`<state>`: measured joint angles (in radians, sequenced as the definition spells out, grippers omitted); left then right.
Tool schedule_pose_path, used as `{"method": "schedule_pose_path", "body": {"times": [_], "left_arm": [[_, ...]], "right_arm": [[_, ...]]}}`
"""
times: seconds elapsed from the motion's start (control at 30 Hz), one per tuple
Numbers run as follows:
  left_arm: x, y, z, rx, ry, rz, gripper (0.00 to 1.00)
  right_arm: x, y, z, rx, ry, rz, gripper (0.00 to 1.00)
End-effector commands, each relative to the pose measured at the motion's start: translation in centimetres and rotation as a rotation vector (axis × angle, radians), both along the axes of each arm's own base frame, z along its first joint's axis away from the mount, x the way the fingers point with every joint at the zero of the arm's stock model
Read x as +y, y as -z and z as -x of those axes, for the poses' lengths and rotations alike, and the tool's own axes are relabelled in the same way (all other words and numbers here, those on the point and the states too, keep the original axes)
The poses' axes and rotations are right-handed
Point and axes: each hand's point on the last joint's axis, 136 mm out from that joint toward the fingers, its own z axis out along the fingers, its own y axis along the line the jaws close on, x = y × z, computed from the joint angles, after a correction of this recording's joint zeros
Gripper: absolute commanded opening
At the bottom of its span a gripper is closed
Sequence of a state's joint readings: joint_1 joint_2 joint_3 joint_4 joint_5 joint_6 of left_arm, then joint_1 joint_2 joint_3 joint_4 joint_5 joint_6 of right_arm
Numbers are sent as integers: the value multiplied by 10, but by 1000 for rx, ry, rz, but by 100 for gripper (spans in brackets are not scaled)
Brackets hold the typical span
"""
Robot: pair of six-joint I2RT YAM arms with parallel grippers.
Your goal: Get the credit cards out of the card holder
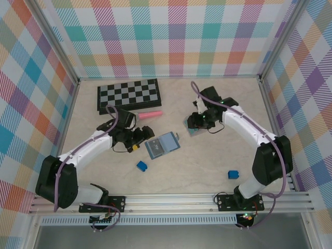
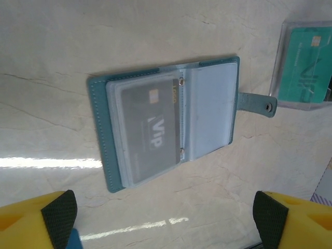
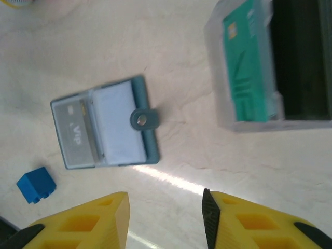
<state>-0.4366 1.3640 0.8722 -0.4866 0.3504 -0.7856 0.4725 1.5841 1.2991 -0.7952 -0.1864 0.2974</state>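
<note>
The card holder [image 2: 104, 145] lies open on the table, slate-blue outside with pale sleeves inside [image 1: 162, 146] [image 3: 148, 129]. A grey VIP credit card [image 2: 150, 127] sits in its left sleeve, also seen as the grey credit card [image 3: 75, 132]. The snap strap [image 2: 258, 103] sticks out to one side. My left gripper [image 2: 163, 223] hovers open just left of the holder [image 1: 139, 140], nothing between its fingers [image 2: 58, 218]. My right gripper [image 3: 165, 218] is open and empty, to the holder's right [image 1: 197, 123]. A teal chip card [image 3: 244, 62] lies in a clear box beside it.
The clear box [image 2: 284, 57] with the teal card stands right of the holder [image 1: 192, 131]. A folded chessboard [image 1: 128, 94] and a pink stick [image 1: 149, 113] lie at the back. Blue blocks sit at the front [image 1: 141, 166] [image 1: 233, 175] [image 3: 35, 185].
</note>
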Motion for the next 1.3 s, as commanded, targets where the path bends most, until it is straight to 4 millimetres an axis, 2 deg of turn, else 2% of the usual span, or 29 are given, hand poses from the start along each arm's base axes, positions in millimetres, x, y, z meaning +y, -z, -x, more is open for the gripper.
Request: {"method": "schedule_pose_path", "body": {"times": [0.0,0.13,0.3,0.47,0.7,0.83,1.07,1.27], "left_arm": [[-15,6,-4,21,-15,19,85],[-22,18,-6,41,-29,-10,74],[-8,38,-4,67,-110,-89,60],[-1,44,1,76,-141,-105,55],[12,41,2,57,-171,-165,52],[11,42,5,65,-162,-157,52],[-2,47,8,85,-78,-149,46],[-14,51,9,97,-26,-136,40]], "right_arm": [[34,9,9,34,4,-62,41],[67,30,19,78,-57,-57,39],[103,52,25,102,-146,28,32],[115,72,19,98,-169,134,31],[110,104,-7,120,-131,304,33],[104,118,-8,153,-96,353,33],[90,136,20,268,-63,368,38],[87,129,42,334,-25,309,40]]}}
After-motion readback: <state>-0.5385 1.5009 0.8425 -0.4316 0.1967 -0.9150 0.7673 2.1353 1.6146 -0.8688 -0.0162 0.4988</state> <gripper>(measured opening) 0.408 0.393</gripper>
